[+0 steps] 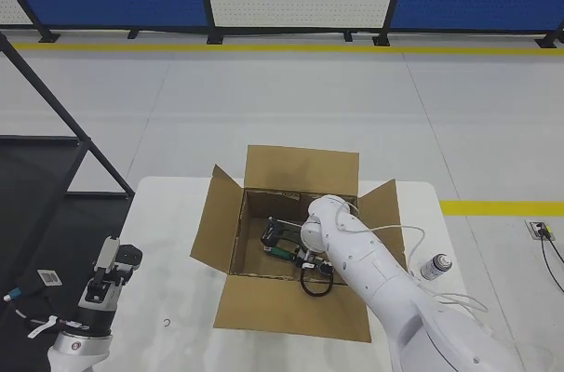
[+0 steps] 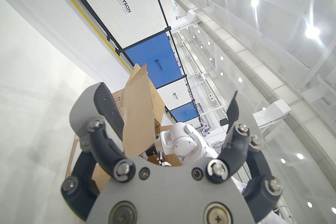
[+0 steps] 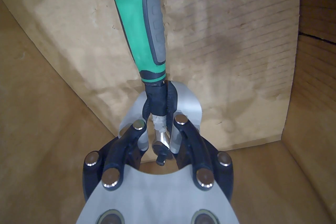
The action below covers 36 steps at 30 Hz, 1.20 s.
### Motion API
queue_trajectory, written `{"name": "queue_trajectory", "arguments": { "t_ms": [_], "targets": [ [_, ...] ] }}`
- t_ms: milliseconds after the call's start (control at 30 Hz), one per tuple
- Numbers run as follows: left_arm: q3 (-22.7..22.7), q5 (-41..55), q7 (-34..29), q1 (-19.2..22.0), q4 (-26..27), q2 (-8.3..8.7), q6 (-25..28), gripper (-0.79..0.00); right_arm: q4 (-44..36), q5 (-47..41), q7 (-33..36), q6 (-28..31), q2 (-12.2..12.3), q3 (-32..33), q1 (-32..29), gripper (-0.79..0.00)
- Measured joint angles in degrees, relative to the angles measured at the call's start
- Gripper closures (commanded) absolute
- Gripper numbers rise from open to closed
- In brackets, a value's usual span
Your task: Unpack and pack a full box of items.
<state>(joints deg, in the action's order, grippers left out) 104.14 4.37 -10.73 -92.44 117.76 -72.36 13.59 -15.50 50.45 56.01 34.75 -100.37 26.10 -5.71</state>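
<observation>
Right jaws clamp a green-handled ratchet (image 3: 140, 20) inside the box (image 3: 236, 38).

logo txt on white panel (image 2: 123, 3), blue panel (image 2: 158, 64); shipping symbols on box (image 2: 136, 109)

— Arms, quick?
— Your right arm (image 1: 375, 270) is glossy white with rounded shells. A thin white cable (image 1: 386, 229) loops along it, and there's a black cable (image 1: 312, 285) near the wrist. Your left arm (image 1: 94, 314) has a white base and a black-and-grey wrist, with loose wires (image 1: 29, 312) carrying small tags.
— Grippers?
— Same build on both. Your left gripper (image 2: 168, 93) has a grey metal plate (image 2: 168, 191), black curved links, silver screws (image 2: 123, 170) and black ribbed pads (image 2: 110, 109) on pale grey fingers (image 2: 81, 107). Your right gripper (image 3: 160, 99) has the same plate, black links and shiny round bolts (image 3: 110, 177).
</observation>
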Motion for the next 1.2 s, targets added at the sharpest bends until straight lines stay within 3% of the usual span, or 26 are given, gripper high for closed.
{"name": "queue_trajectory", "arguments": {
  "t_ms": [600,1033,1200],
  "targets": [
    [0.0,0.0,0.0,0.0,0.0,0.00,0.0,-0.785,1.2,2.6,-8.9,3.0,2.0,1.3,1.3,0.000],
    [0.0,0.0,0.0,0.0,0.0,0.00,0.0,-0.785,0.0,1.7,-3.3,-0.3,3.6,3.0,0.2,0.000],
    [0.0,0.0,0.0,0.0,0.0,0.00,0.0,-0.785,-1.4,1.6,-2.1,-1.6,3.9,3.4,-0.5,-0.120]
  ]
}}
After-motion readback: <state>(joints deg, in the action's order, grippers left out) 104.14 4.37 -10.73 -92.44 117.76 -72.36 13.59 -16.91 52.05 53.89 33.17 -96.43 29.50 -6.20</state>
